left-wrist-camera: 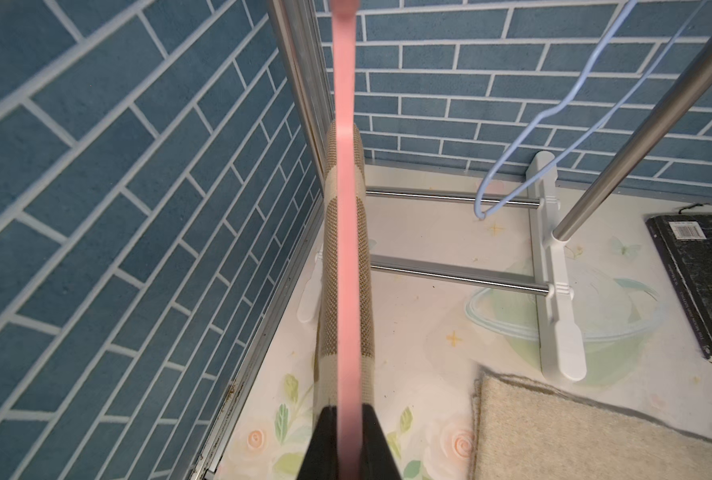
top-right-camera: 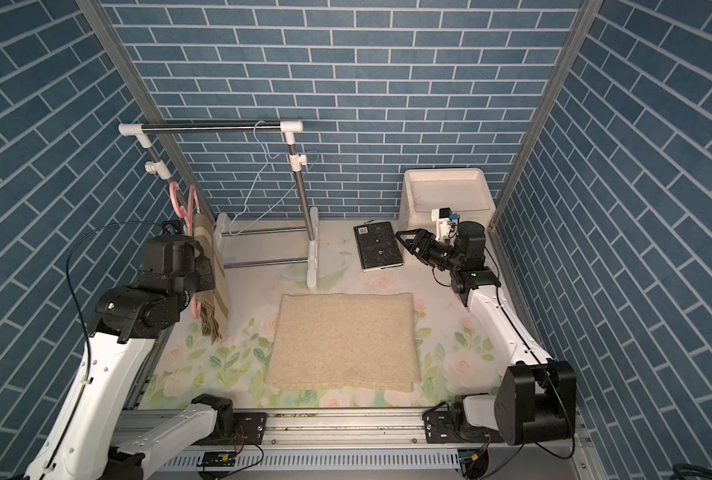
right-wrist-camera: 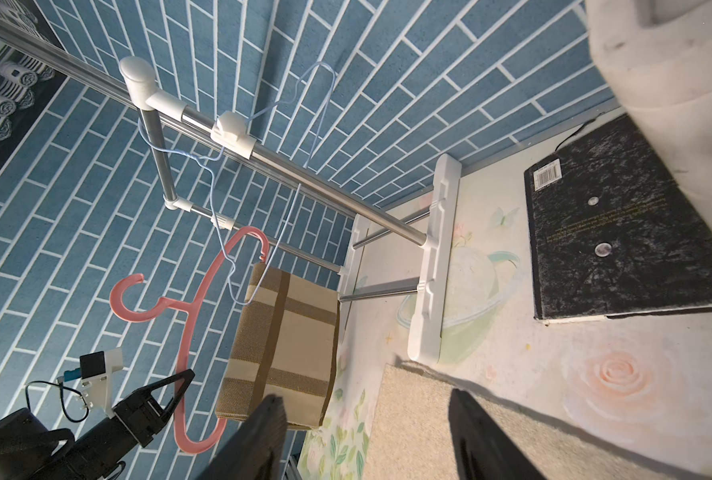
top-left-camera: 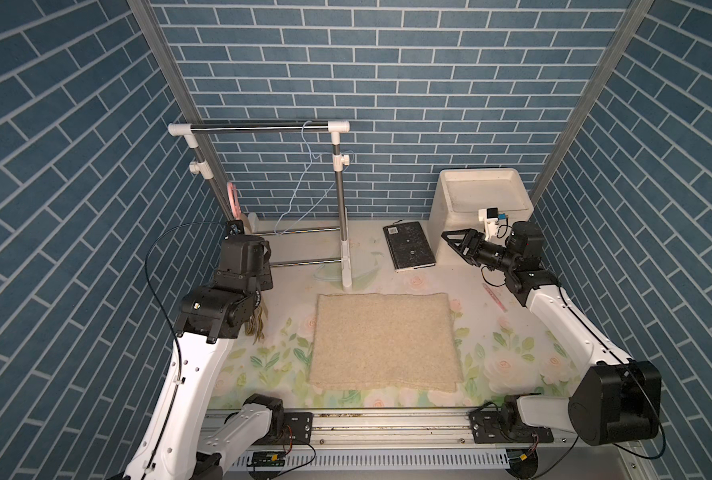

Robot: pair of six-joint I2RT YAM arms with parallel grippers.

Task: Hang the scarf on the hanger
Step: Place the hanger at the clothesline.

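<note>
My left gripper [left-wrist-camera: 348,409] is shut on the edge of a pink plastic hanger [right-wrist-camera: 192,316], holding it in the air at the left wall, beside the rack's left post. A beige and brown plaid scarf [right-wrist-camera: 287,340] is draped over the hanger and hangs down folded. In a top view the scarf [top-right-camera: 213,266] has its fringe just above the table next to my left wrist. My right gripper [top-left-camera: 449,239] is open and empty at the right rear, pointing left past the book. The same hanger [top-right-camera: 181,203] shows its hook near the wall.
A white-and-steel clothes rack [top-left-camera: 258,129] stands at the back left, with a thin blue wire hanger [top-left-camera: 304,183] on its rail. A black book [top-left-camera: 410,245] lies at the back right, a white bin [top-left-camera: 483,195] to the right of it. A beige mat [top-left-camera: 383,340] lies mid-table.
</note>
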